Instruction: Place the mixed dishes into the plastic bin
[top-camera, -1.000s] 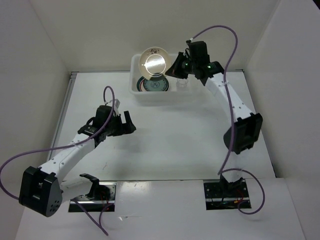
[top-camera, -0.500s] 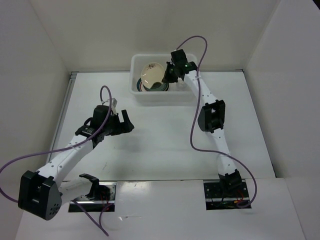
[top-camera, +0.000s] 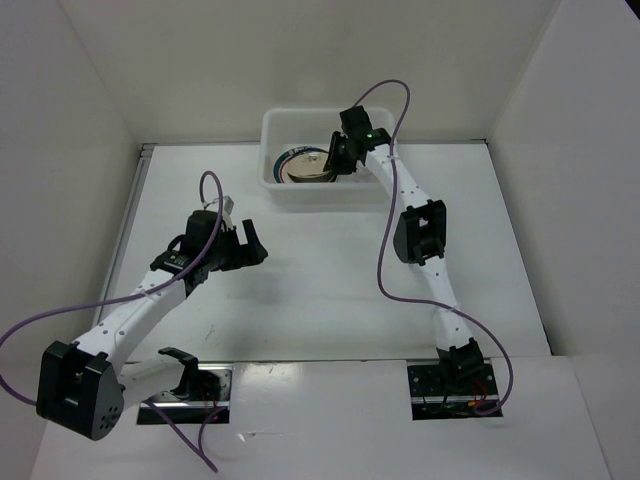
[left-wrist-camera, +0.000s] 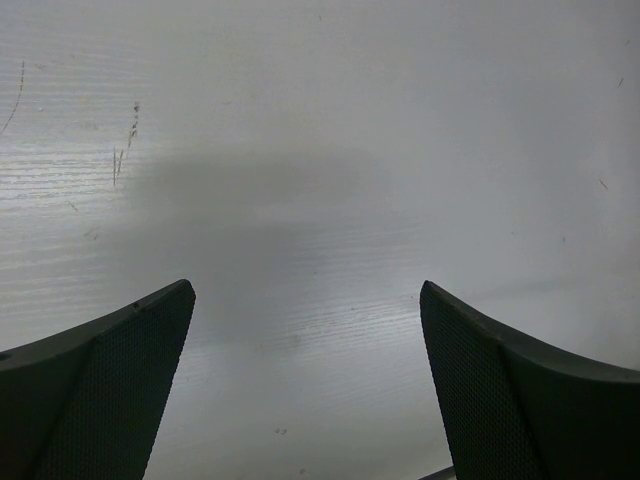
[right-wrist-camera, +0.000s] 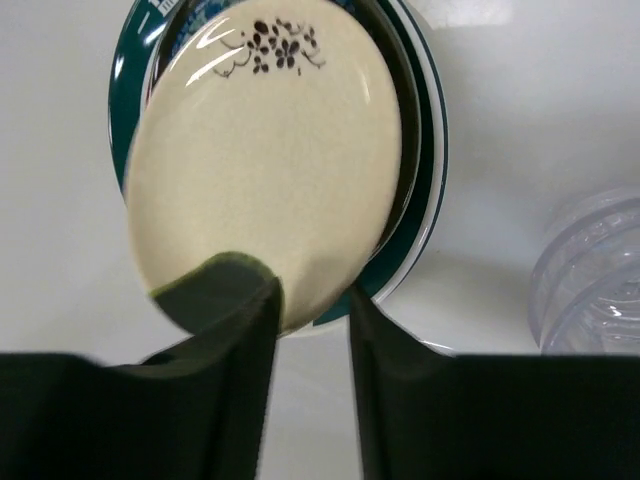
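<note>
The plastic bin stands at the back of the table. My right gripper reaches down into it and is opening at the rim of a cream plate with a small dark flower print. In the right wrist view the cream plate leans on a stack of plates with a dark-green rim, its near edge between my right gripper's fingers. A clear glass cup stands on the bin floor to the right. My left gripper is open and empty above bare table, as its own view shows.
The bin's white floor shows around the stack. White walls close in the table on the left, back and right. The right arm's purple cable loops above the bin.
My right gripper has come down into the bin with the cream plate, which has gone from standing high and tilted to lying low on the stack. The left arm has barely moved.
</note>
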